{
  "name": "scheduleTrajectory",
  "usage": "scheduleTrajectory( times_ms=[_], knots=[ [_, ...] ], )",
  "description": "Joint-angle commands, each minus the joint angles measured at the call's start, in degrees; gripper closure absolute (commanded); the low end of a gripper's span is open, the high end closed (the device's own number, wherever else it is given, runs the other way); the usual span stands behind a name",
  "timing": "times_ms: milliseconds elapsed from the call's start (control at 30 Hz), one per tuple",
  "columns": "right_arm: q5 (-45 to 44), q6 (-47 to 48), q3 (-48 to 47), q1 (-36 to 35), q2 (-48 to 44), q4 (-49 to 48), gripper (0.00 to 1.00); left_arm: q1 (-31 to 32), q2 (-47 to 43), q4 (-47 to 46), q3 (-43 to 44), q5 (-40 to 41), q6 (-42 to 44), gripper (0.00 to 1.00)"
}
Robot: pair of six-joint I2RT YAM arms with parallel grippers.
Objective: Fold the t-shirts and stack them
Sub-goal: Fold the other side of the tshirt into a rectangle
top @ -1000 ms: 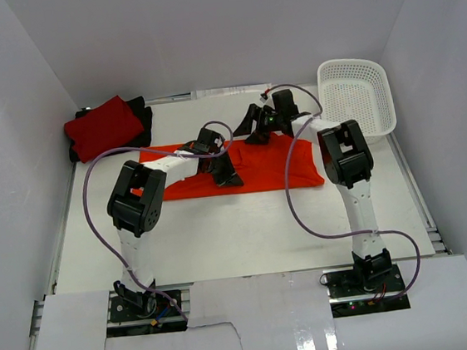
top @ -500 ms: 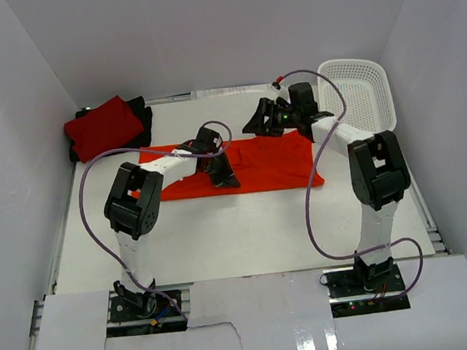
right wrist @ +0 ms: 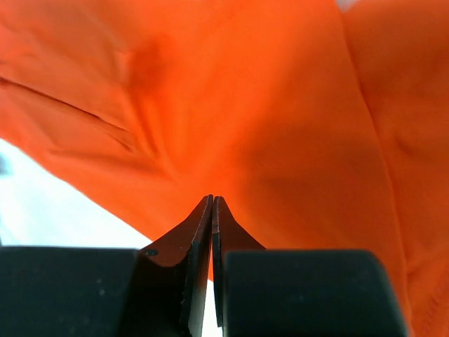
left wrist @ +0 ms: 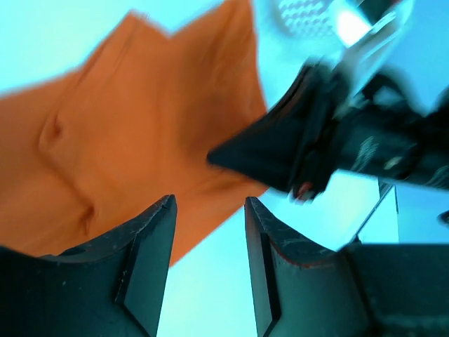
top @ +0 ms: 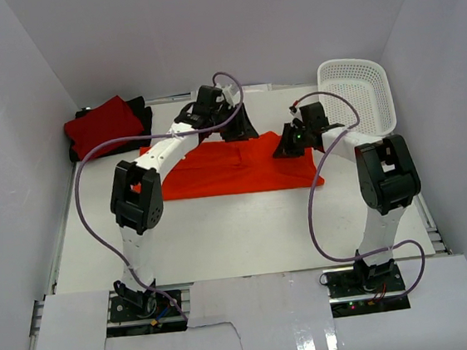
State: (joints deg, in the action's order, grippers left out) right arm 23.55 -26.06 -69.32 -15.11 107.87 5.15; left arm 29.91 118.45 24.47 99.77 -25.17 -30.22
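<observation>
Just now off the middle of the orange t-shirt [top: 216,172] and up over its 12 o'clock edge: left gripper [top: 235,125], fingers [left wrist: 151,242] wide apart, nothing between. Opposite move by the right gripper [top: 291,145]: down from that far edge onto the shirt's 3 o'clock part, fingers [right wrist: 200,225] pressed together; pinching cloth or not, cannot tell. Shirt itself much as 1 s ago, a flat wide band across the middle of the worktop [top: 223,234]. Reads as regrasping between folds, not a fold under way; probably at least 1 more fold before stacking. At 10 o'clock, crimson t-shirt [top: 102,129] folded on top of black t-shirt [top: 142,116], so 2 of 3 apparently done. White basket [top: 358,99] at 2 o'clock. Worktop white and matte, boxed by plain white walls [top: 201,28].
</observation>
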Motion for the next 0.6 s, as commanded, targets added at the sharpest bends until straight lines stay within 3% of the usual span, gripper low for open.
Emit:
scheduleTrajectory(
  times_ms=[0,200,467,567],
  knots=[
    [-4.56,1.98,2.78,0.0,-3.2,3.38,0.92,0.41,5.53,-0.56,7.18,-4.88,5.69,0.46],
    [-7.2,0.49,8.66,-0.09,-5.91,5.57,0.92,0.41,11.0,-0.56,9.48,-5.77,7.36,0.46],
    [-15.55,0.22,20.18,0.0,-18.83,5.84,0.92,0.41,13.64,-1.27,8.16,-5.51,9.56,0.47],
    [-16.08,0.22,20.63,0.08,-17.8,6.8,0.92,0.32,14.35,-1.0,7.9,-3.31,10.09,0.48]
  ],
)
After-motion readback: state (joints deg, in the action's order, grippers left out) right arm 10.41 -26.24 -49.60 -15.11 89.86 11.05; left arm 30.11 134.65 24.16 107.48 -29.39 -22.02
